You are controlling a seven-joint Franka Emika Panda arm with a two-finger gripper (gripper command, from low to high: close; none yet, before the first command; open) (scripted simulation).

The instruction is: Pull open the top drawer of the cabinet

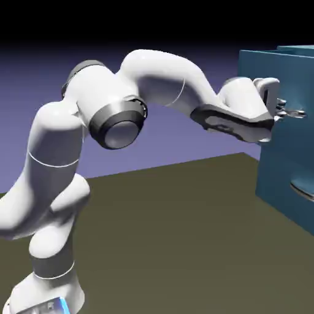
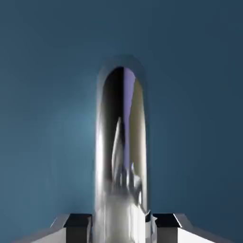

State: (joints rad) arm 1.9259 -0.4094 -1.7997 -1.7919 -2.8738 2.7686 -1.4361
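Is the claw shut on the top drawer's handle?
Yes, shut: in the hand view the claw has its fingertips against the handle.

Plain blue-violet backdrop (image 1: pixel 184 141), black band along the top, flat olive-brown table (image 1: pixel 184 233), even light

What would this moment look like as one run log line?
phase: grasp | end effector: shut on handle | top drawer: front fills hand view | cabinet: exterior view's right
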